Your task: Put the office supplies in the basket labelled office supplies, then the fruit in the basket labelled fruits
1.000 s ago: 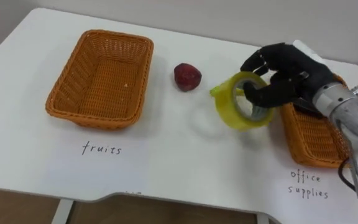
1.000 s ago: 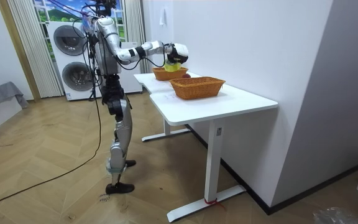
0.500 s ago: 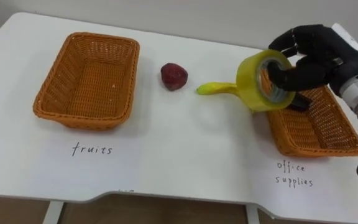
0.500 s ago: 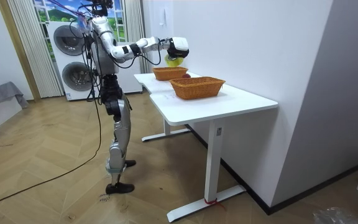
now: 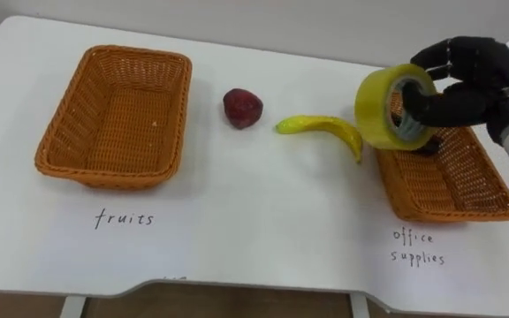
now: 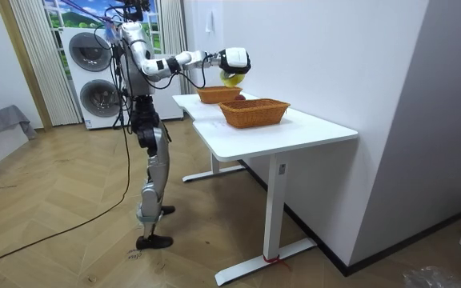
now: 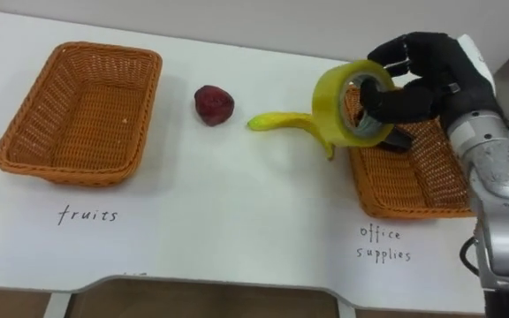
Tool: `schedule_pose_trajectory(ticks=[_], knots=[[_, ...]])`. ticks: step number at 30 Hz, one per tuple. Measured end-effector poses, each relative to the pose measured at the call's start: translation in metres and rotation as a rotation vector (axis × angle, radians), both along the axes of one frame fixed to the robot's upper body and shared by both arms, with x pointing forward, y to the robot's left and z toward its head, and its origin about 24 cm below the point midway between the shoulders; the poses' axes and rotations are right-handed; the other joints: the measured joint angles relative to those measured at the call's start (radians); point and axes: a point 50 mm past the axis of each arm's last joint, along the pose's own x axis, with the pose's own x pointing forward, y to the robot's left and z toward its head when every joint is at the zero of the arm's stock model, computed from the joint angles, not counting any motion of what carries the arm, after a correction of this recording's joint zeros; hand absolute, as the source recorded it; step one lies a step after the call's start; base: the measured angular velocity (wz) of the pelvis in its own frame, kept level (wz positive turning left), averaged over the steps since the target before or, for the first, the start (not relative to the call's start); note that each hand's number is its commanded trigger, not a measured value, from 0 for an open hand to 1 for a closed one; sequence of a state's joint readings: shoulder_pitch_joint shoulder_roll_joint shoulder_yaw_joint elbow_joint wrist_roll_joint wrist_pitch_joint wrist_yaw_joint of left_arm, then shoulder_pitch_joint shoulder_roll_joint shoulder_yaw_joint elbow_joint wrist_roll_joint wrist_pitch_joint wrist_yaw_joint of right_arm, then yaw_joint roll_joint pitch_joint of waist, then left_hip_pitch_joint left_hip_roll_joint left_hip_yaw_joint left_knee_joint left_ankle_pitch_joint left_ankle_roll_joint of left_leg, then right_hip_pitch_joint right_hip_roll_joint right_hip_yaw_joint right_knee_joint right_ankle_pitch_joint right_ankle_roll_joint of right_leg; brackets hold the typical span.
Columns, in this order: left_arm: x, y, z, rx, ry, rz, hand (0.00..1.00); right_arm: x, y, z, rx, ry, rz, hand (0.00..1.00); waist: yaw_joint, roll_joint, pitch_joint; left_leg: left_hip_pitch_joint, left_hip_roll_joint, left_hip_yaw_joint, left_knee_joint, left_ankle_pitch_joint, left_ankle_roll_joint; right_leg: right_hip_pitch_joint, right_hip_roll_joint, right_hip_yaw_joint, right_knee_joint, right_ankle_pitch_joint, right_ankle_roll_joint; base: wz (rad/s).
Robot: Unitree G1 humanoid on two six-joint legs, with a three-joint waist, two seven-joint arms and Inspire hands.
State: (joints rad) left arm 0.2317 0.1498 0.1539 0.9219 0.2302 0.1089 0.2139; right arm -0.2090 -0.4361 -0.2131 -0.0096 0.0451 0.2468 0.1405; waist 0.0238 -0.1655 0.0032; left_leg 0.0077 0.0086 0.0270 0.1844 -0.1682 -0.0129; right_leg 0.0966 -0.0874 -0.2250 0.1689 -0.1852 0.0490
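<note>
A small dark thing point(image 7: 398, 139) lay in the right basket point(image 5: 440, 212), and most of it was hidden behind the roll of yellow tape point(image 5: 374, 110), so what it was could not be told. In the right eye view the robot's forearm covered that basket's far right end. The tip of the banana point(image 5: 325, 128) nearest the basket ran close under the roll's lower edge.

The right hand point(image 5: 471, 79) gripped the tape, its fingers curled over the rim and through the hole in the middle. The roll was lifted clear of the table point(image 5: 254, 221), tilted, and hung over the near left corner of the right basket, partly over the rim and partly over the tabletop beside it.

The banana lay on the table just to the left of that basket, apart from it. A dark red fruit point(image 5: 242, 107) sat farther left, near the left basket point(image 5: 104, 177) but not touching it. A handwritten label stood on the tabletop in front of each basket.

In the room view the robot stood upright at the long front side of the white table with its right arm stretched out over it. Two stacked washing machines point(image 6: 93, 76) stood behind it.
</note>
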Motion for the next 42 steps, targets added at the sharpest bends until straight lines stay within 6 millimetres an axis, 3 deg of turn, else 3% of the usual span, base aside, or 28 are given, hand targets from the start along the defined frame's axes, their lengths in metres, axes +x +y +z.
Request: schedule_pose_trajectory(ticks=[3,8,15,20,32,33,34,35,36,42], knots=[[0.0,-0.001,0.0,0.001,0.001,-0.004,0.0,0.0,-0.011,-0.01,0.043,0.022,-0.063,1.0,0.0,0.011,-0.0061,0.002,0.0,0.002,0.001,0.0,0.0,0.001,0.0,0.001,0.0,0.0,0.0,0.0],[0.0,0.0,0.0,0.013,0.0,-0.003,0.0,-0.002,-0.025,-0.029,0.075,0.092,-0.138,1.0,0.001,0.018,-0.007,0.003,0.001,0.004,0.001,0.001,0.0,0.001,0.0,0.003,0.002,0.0,0.0,0.0],[-0.002,0.0,-0.001,0.014,0.011,0.001,0.0,-0.003,-0.036,-0.049,0.098,0.171,-0.199,1.0,0.005,0.011,-0.0035,0.004,0.0,0.004,-0.001,0.001,0.0,0.002,0.0,0.003,0.001,0.0,0.0,0.0],[-0.006,0.0,-0.002,0.015,0.026,-0.001,0.0,-0.001,-0.04,-0.052,0.169,0.178,-0.214,1.0,0.007,0.001,0.0021,0.002,0.0,0.003,-0.003,0.001,0.0,0.0,0.0,0.0,0.001,0.0,0.0,0.0],[-0.017,0.009,0.001,0.073,0.061,0.014,0.0,-0.002,-0.051,-0.076,0.286,0.263,-0.297,1.0,0.011,-0.003,0.0018,0.0,0.0,0.001,-0.002,0.001,0.001,0.0,0.0,0.002,0.0,0.0,0.0,0.0],[-0.019,0.01,0.001,0.079,0.064,0.014,0.0,-0.003,-0.052,-0.078,0.288,0.272,-0.302,0.82,0.011,-0.002,0.0017,-0.001,0.0,0.001,-0.002,0.001,0.001,0.0,0.0,0.002,0.0,0.0,0.0,0.0],[-0.02,0.011,0.001,0.084,0.068,0.016,0.0,-0.003,-0.052,-0.079,0.288,0.275,-0.305,0.34,0.011,-0.002,0.0018,-0.002,-0.001,0.001,-0.001,0.001,0.0,0.0,0.0,0.002,0.0,0.0,0.0,0.0],[-0.021,0.012,0.002,0.086,0.072,0.016,0.0,-0.003,-0.053,-0.079,0.288,0.276,-0.306,0.11,0.01,-0.002,0.0018,-0.002,-0.001,0.001,0.001,0.001,0.001,0.0,0.0,0.002,0.0,0.0,0.0,0.0],[-0.022,0.013,0.002,0.089,0.078,0.018,0.0,-0.003,-0.053,-0.079,0.288,0.276,-0.307,0.0,0.009,0.0,0.0014,-0.004,0.0,0.001,0.004,0.001,0.001,0.001,0.0,0.002,0.0,0.0,0.0,0.0],[-0.025,0.014,0.002,0.09,0.098,0.022,0.0,-0.003,-0.053,-0.079,0.283,0.274,-0.313,0.0,0.009,0.008,-0.0033,-0.006,0.0,0.001,0.01,0.001,0.001,0.006,0.0,0.001,0.001,0.0,0.0,0.0]])
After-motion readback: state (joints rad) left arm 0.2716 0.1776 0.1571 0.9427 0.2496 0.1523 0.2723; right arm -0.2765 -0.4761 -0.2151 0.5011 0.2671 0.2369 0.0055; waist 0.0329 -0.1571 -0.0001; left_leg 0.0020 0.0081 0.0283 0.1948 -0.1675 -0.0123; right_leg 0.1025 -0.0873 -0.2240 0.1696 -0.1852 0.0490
